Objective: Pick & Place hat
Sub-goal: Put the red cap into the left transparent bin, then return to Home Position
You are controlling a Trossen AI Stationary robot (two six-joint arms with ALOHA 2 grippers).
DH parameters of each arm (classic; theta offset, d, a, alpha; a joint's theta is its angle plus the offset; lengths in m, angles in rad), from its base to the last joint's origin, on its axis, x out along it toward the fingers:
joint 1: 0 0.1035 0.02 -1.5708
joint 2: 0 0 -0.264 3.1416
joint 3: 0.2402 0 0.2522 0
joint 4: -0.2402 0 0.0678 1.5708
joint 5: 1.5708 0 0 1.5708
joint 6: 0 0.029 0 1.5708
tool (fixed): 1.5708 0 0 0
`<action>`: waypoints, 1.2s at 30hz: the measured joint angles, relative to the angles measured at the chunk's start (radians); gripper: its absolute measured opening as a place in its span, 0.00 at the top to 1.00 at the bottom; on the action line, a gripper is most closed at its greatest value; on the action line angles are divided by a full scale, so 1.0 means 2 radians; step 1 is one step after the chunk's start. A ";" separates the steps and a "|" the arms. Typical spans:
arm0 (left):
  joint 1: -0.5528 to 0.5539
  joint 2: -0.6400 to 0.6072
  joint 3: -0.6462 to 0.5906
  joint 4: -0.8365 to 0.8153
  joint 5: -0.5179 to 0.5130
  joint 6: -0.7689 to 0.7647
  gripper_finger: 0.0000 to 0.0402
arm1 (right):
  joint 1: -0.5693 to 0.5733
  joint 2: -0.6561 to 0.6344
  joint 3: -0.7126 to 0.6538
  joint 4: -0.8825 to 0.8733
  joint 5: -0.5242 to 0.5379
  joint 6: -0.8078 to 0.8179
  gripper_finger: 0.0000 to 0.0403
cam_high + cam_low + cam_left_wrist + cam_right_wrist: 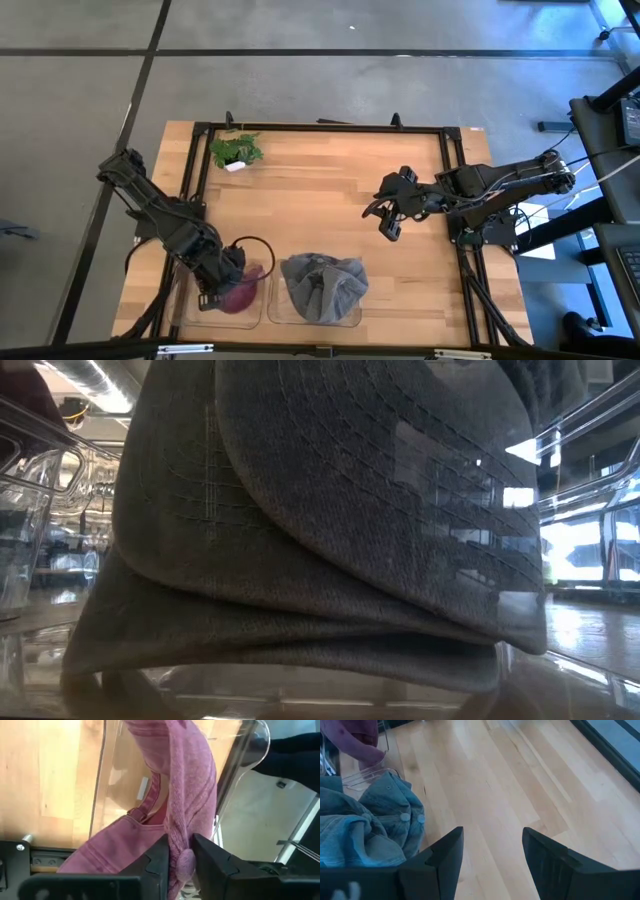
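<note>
A maroon hat (243, 290) sits in the clear left bin (262, 312) at the table's near edge; in the left wrist view the hat (185, 795) hangs over that bin (250, 750). My left gripper (222, 281) is shut on it. Grey-blue hats (322, 285) are piled in the clear bin beside it and fill the low view (330, 530); the right wrist view shows them too (365, 825). My right gripper (385, 215) hovers open over bare wood at the table's right (490, 855). My left gripper (180, 857) pinches a bunched fold of the maroon hat's fabric (182, 862) between its two fingers (155, 862). The cloth stretches away from the fingers and over the clear bin; the strap opening (145, 805) shows beside it.
A small green plant (236, 150) stands at the table's far left corner. A black frame (320, 127) runs round the table's edges. Bare wood lies between the plant, the bins and my right gripper.
</note>
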 joint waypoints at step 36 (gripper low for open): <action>0.162 -0.437 -0.264 0.372 -0.276 0.293 0.57 | 0.001 -0.157 -0.263 0.339 -0.053 -0.095 0.49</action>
